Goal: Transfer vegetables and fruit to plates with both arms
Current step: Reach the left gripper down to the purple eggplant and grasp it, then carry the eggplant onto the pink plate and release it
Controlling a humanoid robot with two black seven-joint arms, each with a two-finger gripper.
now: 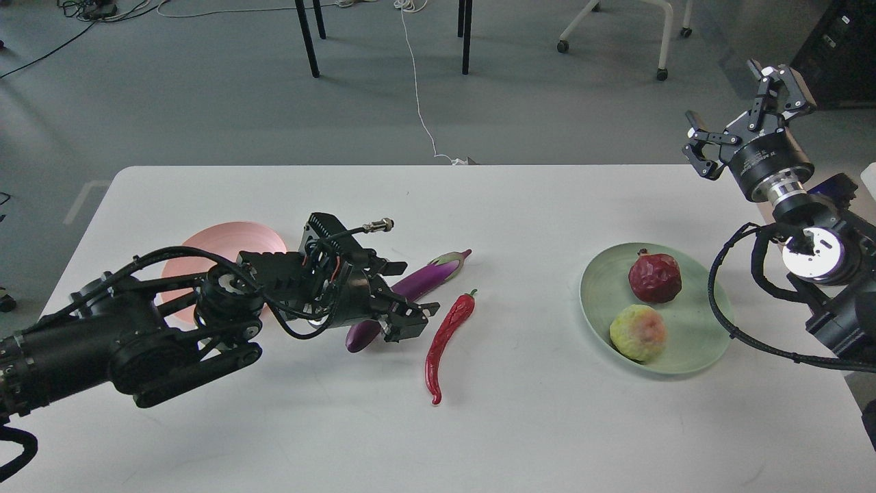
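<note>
White worktop [520, 424] carries all items. Left pincer [404, 291] is low over the middle-left of the worktop, its fingers apart and set on either side of the purple eggplant [431, 274]; whether the pads actually touch the skin cannot be told, as the arm hides the middle of the vegetable. The eggplant lies diagonally, its cap toward the far right and its blunt end toward the near left, resting on the worktop. The red chili pepper [445, 335] lies just beside it on the right, apart from the pincer, green stem pointing to the far side and tip toward the near edge. The pale pink plate [233, 243] sits behind the left arm, partly hidden by it, with nothing seen on its visible portion. The pale green plate [691, 342] sits on the right half of the worktop and holds both fruits: the dark red wrinkled fruit [655, 276] on its far side and the bumpy yellow-green fruit [638, 333] on its near side, close together. Right pincer [742, 109] is raised beyond the far right corner of the worktop, fingers spread wide, gripping nothing
</note>
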